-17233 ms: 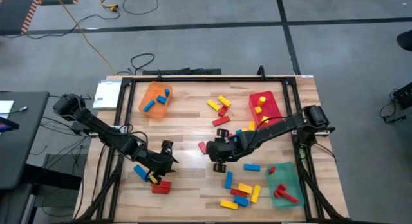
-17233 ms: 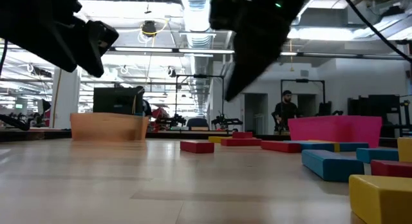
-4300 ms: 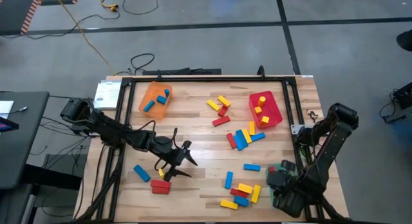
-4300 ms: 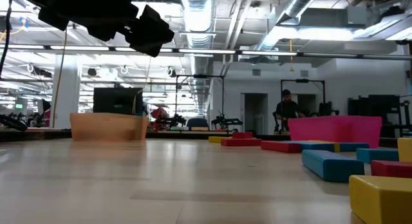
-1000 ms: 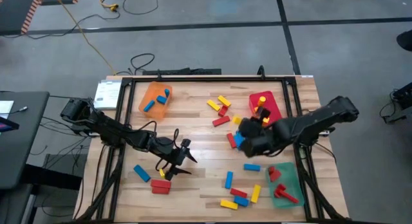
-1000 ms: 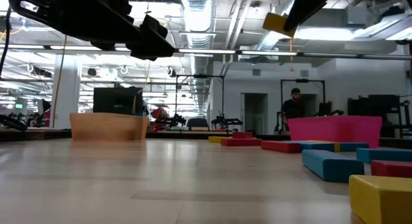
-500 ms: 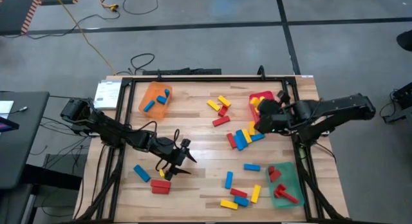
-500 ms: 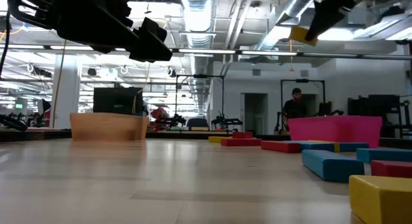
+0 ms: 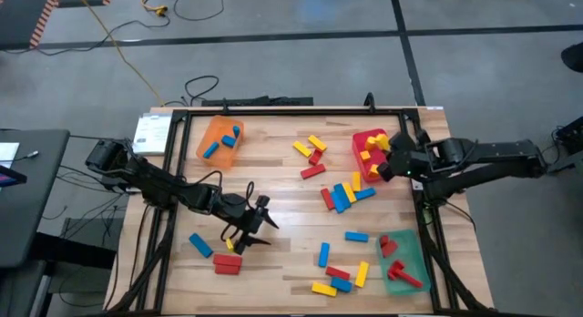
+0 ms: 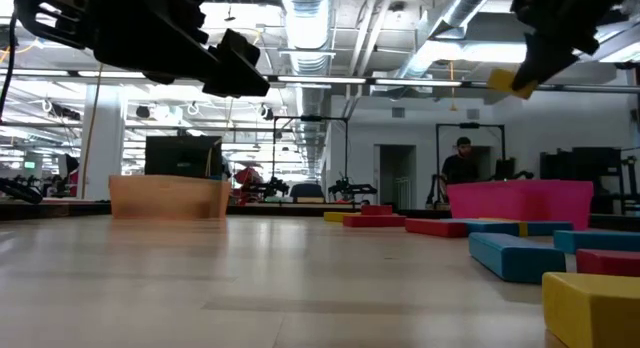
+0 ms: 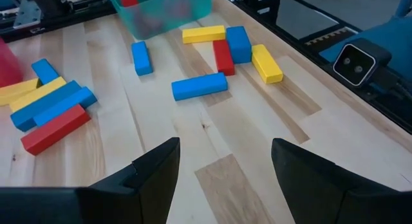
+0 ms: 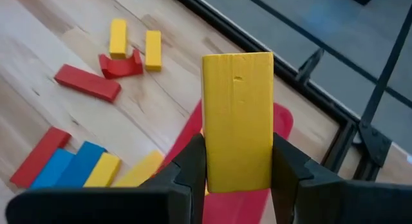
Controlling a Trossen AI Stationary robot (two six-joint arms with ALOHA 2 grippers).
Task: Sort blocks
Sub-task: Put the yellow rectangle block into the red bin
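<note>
Red, yellow and blue blocks lie about the wooden table: a row (image 9: pixel 344 195) at the middle right, a group (image 9: pixel 311 153) farther back, a pile (image 9: pixel 339 272) at the near right, and a few (image 9: pixel 215 254) at the near left. My right gripper (image 9: pixel 386 157) hangs over the red tray (image 9: pixel 368 170) at the far right, shut on a yellow block (image 12: pixel 237 120); the same yellow block (image 10: pixel 511 83) shows high up in the low view. My left gripper (image 9: pixel 265 227) hovers open over bare wood left of the middle, nothing between its fingers (image 11: pixel 154 170). My right gripper pinches the yellow block between its two fingers (image 12: pixel 193 165), which lie on its two long sides near one end (image 12: pixel 237 176). Most of the block sticks out past the fingertips. It is lifted clear, above the red tray.
An orange tray (image 9: pixel 219 140) with blue blocks stands at the far left, and a green tray (image 9: pixel 404 259) with red blocks at the near right. A black frame (image 9: pixel 291 110) runs round the table. Bare wood lies between the two arms.
My right gripper has carried the yellow block from over the row at the middle right toward the table's far right, rising and rolling as it went; it now hangs over the red tray, still shut on the block.
</note>
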